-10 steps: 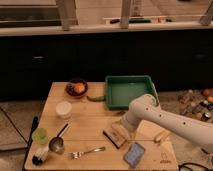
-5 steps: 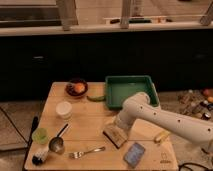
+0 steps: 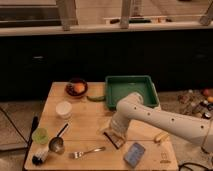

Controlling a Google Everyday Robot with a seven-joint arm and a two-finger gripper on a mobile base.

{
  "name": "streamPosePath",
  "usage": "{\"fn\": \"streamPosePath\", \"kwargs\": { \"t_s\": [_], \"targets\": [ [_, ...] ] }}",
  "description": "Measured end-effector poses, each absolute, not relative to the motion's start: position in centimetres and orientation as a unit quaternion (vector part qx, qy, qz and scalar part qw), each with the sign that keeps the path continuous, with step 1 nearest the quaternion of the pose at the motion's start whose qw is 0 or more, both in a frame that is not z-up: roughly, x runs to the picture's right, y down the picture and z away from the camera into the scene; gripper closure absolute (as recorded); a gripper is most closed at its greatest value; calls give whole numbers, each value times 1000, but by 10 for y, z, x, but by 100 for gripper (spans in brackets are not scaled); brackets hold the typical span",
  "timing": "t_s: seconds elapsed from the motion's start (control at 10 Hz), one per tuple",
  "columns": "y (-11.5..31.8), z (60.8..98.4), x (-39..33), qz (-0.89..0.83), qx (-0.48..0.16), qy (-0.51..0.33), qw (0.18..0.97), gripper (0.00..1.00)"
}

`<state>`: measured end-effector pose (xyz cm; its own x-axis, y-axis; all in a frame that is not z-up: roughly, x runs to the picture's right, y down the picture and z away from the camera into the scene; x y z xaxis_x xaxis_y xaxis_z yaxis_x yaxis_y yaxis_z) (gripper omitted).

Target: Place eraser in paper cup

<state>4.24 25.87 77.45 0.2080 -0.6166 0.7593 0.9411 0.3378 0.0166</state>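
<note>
Eraser (image 3: 111, 139), small dark block, flat on wooden counter (image 3: 90, 120); white arm's gripper (image 3: 116, 132) directly over it, jaws open. White paper cup (image 3: 63, 109) well apart, left.

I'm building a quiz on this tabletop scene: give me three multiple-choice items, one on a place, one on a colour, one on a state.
1. Where is the gripper?
A. over the tray
B. low over the table, at the eraser
C. at the paper cup

2. What colour is the tray?
A. green
B. red
C. white

3. How does the paper cup stand?
A. tipped over
B. upright, apart from the eraser
C. stacked in the bowl

Answers: 1 B, the arm ends at the dark block near the table's front; 2 A, its walls are green; 3 B, its round rim faces up on the table's left.
</note>
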Motion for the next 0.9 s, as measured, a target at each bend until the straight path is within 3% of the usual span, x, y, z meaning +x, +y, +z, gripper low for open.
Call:
{"fn": "streamPosePath", "kwargs": {
  "t_s": [0.7, 0.8, 0.9],
  "targets": [
    [272, 798, 42, -528, -250, -366, 724, 20],
    [272, 800, 44, -527, -251, -366, 725, 22],
    [272, 801, 45, -523, -252, -367, 727, 30]
  ]
}}
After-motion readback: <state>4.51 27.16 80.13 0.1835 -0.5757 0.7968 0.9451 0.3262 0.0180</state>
